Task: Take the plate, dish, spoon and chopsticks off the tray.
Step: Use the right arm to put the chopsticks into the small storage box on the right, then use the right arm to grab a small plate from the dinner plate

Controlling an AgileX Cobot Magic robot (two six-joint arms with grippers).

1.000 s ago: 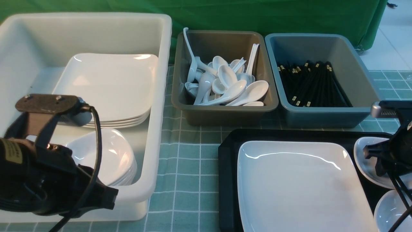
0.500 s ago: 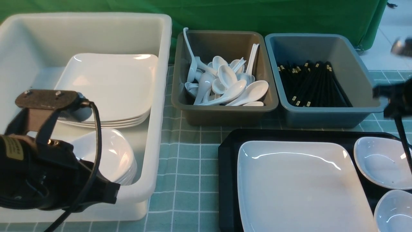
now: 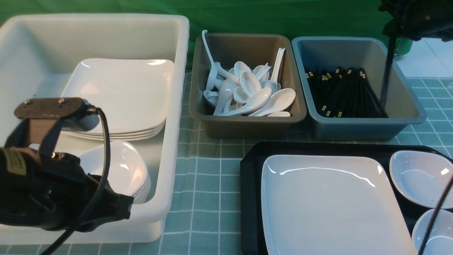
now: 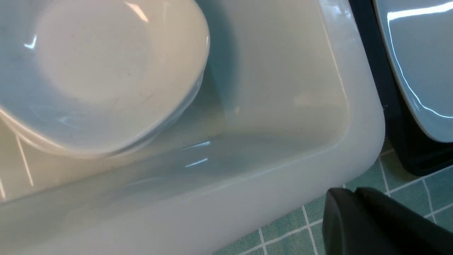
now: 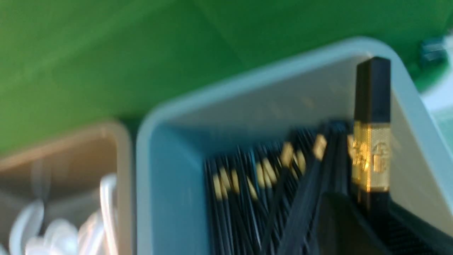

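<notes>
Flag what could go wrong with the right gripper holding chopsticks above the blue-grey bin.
1. The chopsticks hang almost upright from the right gripper, pinched only near their thick banded end. Released now, they may topple over the rim of the blue-grey bin instead of lying with the pile.
2. With so much length dangling, a quick move could swing them or loosen them.
3. A black cable crosses above a small dish on the tray; it might drag on it.

The left arm (image 3: 53, 191) is bulky and black, with a yellow label (image 3: 14, 163), a flat brown bracket (image 3: 49, 108) bearing two screws (image 3: 60, 101), and a thick black cable (image 3: 105, 159). The left gripper (image 4: 354, 198) has rounded matte-black fingers (image 4: 389, 226). The right arm (image 3: 417, 16) is black, with a thin black cable (image 3: 437, 212).
</notes>
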